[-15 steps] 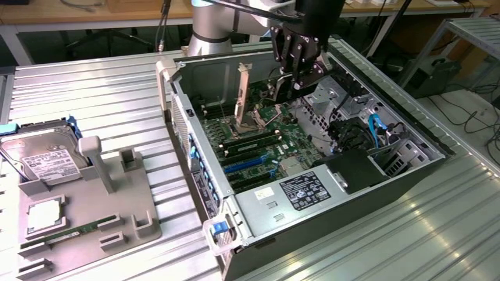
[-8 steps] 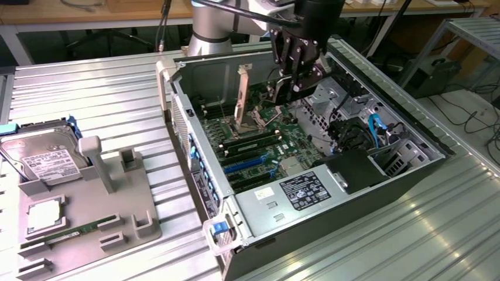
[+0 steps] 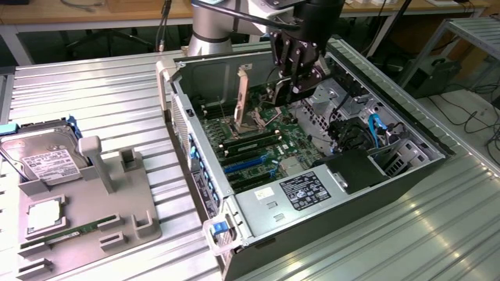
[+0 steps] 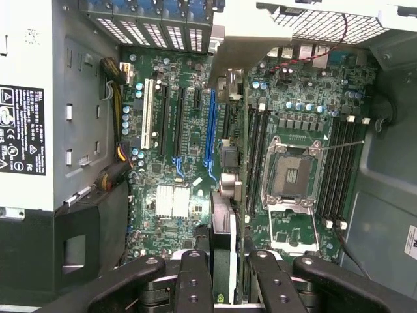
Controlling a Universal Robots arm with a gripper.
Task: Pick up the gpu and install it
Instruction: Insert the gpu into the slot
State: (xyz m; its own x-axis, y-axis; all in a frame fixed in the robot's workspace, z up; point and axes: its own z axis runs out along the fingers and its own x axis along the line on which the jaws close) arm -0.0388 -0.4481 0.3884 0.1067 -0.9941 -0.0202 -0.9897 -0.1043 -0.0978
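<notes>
Holding the gpu (image 4: 222, 228) edge-on, the end effector (image 4: 222, 287) pinches it above the open case (image 3: 406, 175), card's long axis running parallel to the blue slot (image 4: 210, 127), which lies just beside the card's line, bracket end toward the rear grille.

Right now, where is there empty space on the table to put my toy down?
Bare table beyond the gray tray, at the exterior view's left of the computer case. More at that view's lower right corner. Crowded: the tray and inside the case.
</notes>
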